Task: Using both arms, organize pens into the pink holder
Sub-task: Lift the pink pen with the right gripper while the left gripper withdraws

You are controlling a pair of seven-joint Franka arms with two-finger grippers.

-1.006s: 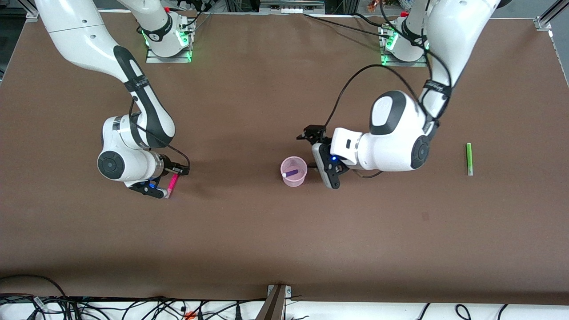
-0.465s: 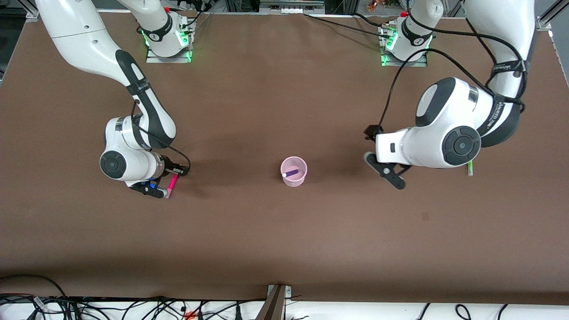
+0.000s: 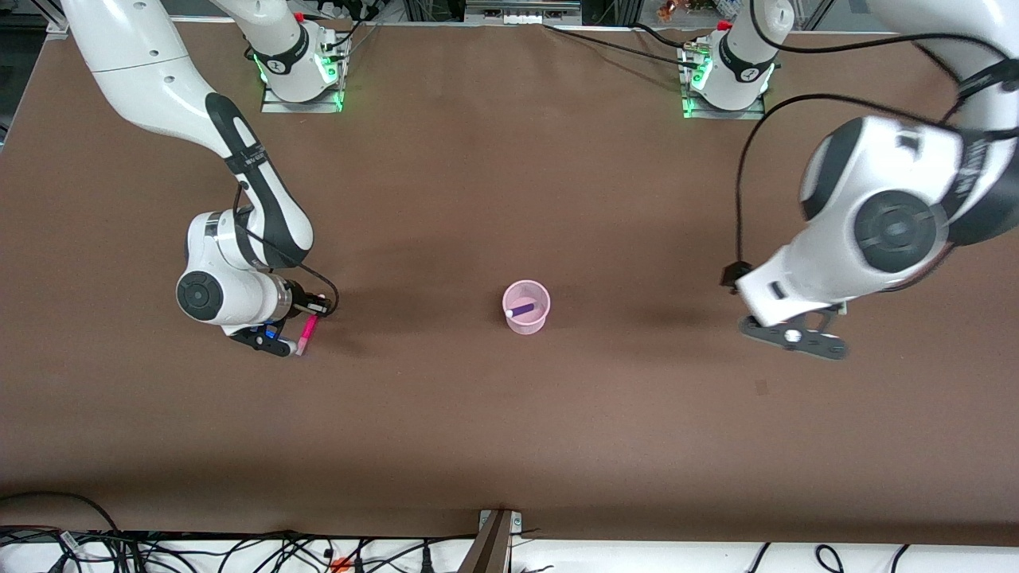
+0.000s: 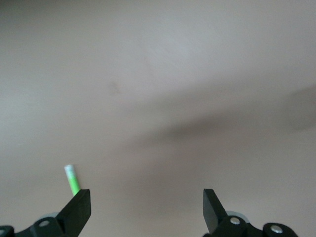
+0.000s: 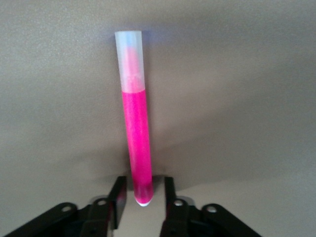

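The pink holder [image 3: 526, 307] stands mid-table with the dark purple pen [image 3: 521, 309] lying in it. My right gripper [image 3: 296, 342] is low at the table toward the right arm's end. Its jaws are open and straddle one end of the magenta-pink pen [image 3: 309, 327], with small gaps on both sides. In the right wrist view, the pen [image 5: 136, 128] lies on the table and runs away from the gripper [image 5: 143, 190]. My left gripper [image 3: 796, 338] is wide open and empty over the table. The green pen [image 4: 72, 178] shows beside one fingertip [image 4: 79, 207] and is hidden in the front view.
The brown table [image 3: 509, 430] has bare surface around the holder and toward the front camera. The two arm bases [image 3: 298, 68] stand along the edge farthest from the camera. Cables hang along the near edge.
My left arm has swung away from the holder toward its own end of the table and now covers the green pen in the front view. My right gripper has hardly moved.
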